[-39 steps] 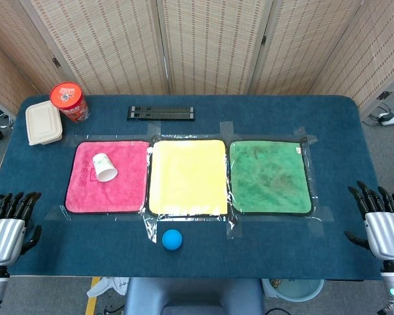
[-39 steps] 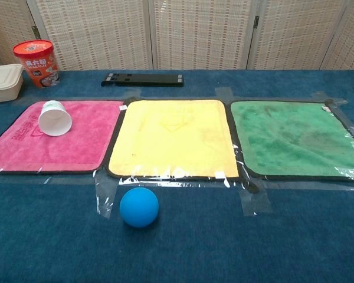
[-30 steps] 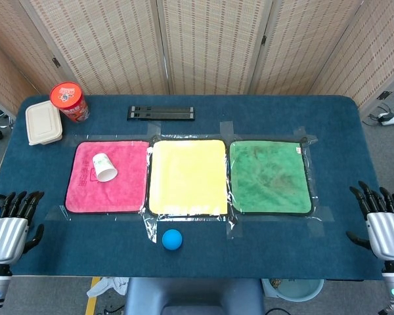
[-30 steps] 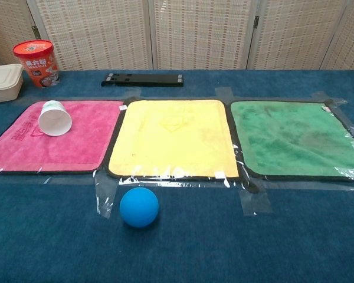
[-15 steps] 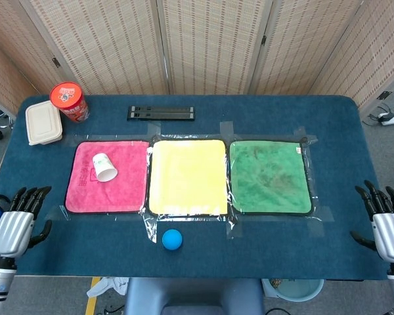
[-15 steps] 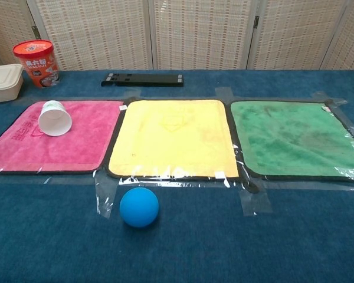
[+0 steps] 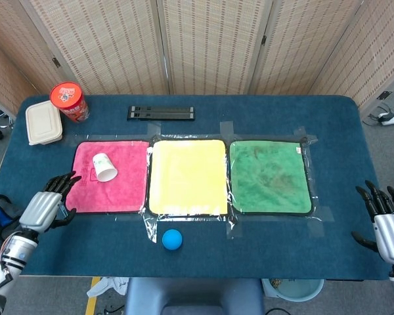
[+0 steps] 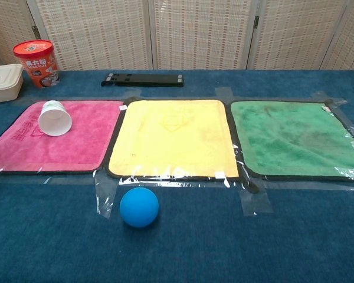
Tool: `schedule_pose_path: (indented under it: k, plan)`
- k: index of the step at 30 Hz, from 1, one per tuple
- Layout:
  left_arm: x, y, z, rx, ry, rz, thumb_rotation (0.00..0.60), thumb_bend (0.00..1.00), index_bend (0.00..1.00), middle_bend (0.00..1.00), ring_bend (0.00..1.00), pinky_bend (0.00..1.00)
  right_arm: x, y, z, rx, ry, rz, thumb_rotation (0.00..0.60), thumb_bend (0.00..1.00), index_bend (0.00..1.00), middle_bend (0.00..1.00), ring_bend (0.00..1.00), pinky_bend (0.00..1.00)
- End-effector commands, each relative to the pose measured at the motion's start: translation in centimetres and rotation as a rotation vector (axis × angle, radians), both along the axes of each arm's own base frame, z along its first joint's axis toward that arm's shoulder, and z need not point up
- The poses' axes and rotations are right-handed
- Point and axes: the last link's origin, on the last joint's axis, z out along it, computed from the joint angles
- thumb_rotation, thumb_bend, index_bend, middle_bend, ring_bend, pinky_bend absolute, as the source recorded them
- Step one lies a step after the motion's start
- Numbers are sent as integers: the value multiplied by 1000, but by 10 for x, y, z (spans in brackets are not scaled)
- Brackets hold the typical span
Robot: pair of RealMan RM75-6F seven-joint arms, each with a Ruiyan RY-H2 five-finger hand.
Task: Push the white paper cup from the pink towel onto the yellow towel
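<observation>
Lying tipped on the pink towel (image 7: 108, 177), white paper cup (image 7: 104, 167), both hands (image 7: 44, 209) (image 7: 389, 226) empty, fingers spread wide

Both the left hand (image 7: 44, 207) and the right hand (image 7: 389, 228) have silver-grey metal backs, from which slim black fingers (image 7: 60, 182) extend; a pale grey wrist sits behind each.

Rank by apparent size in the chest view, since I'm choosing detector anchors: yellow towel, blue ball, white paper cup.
1. yellow towel
2. blue ball, though nearness to the camera enlarges it
3. white paper cup, close to the ball
</observation>
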Motion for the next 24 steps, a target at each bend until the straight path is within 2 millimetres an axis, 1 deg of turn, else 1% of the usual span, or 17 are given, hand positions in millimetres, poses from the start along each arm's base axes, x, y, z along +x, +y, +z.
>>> schedule_pose_path:
  k: [1,8,13,17,24]
  plan:
    - [7,35,-7,-29,-3,21,600,495,0,0,1,82,1,0,1,0,3,4,600,143,92,64,135,37]
    - [5,71,-26,-74,34,83,600,495,0,0,0,82,1,-1,4,-5,6,2,600,142,92,63,135,37]
    - [4,91,-36,-100,24,147,600,495,0,0,0,85,1,0,5,-4,7,0,600,142,92,63,134,37]
    - [5,106,-42,-113,16,180,600,495,0,0,0,126,0,1,5,-3,5,0,600,143,92,63,134,37]
    - [-5,129,-48,-40,214,107,600,495,0,0,8,134,0,1,7,-5,6,0,600,142,92,64,136,37]
